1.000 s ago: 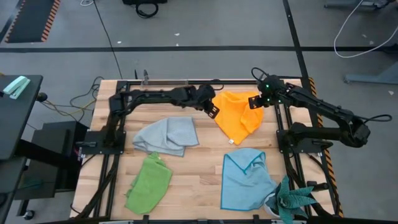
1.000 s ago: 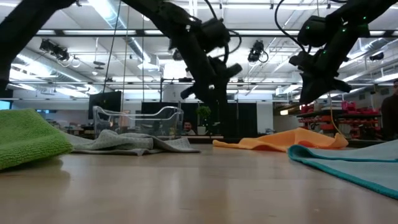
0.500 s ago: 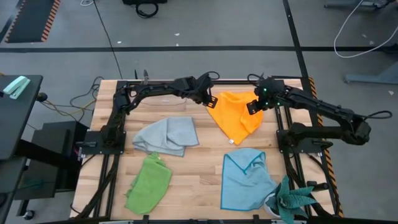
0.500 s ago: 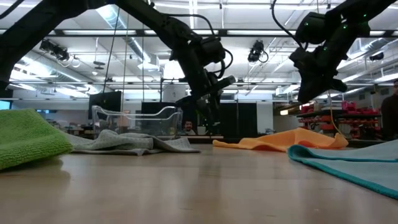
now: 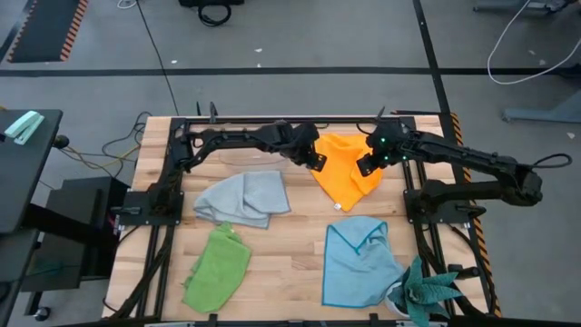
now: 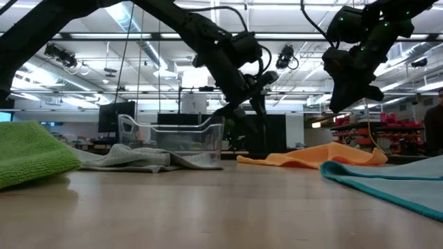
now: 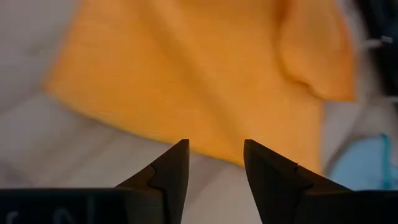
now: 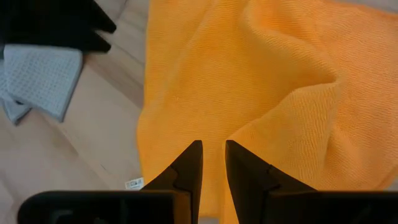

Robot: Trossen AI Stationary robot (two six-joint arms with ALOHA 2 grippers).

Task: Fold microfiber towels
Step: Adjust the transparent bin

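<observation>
The orange-yellow towel (image 5: pixel 347 177) lies crumpled flat on the table's far right part. My left gripper (image 5: pixel 318 161) hovers open over its left edge (image 7: pixel 124 118), fingers slanting down, nothing between them. My right gripper (image 5: pixel 366 166) hangs over the towel's right half (image 8: pixel 249 81), its fingers a narrow gap apart and empty. In the low view both grippers (image 6: pixel 259 119) (image 6: pixel 344 104) stand clear above the cloth (image 6: pixel 311 155). The grey towel (image 5: pixel 245 198), lime green towel (image 5: pixel 218 263) and light blue towel (image 5: pixel 359 259) lie bunched on the wood.
A clear plastic box (image 6: pixel 169 135) stands at the far side behind the grey towel. A teal spiky plant (image 5: pixel 427 289) sits at the near right corner. Black frame rails run along the table's left and right sides. Bare wood shows in the middle between the towels.
My left gripper swung toward the table's far edge, then came back down and right over the orange towel's left edge, rolling as it went. My right gripper moved left and nearer, over the towel's right half. The clear box has slid a little to the right.
</observation>
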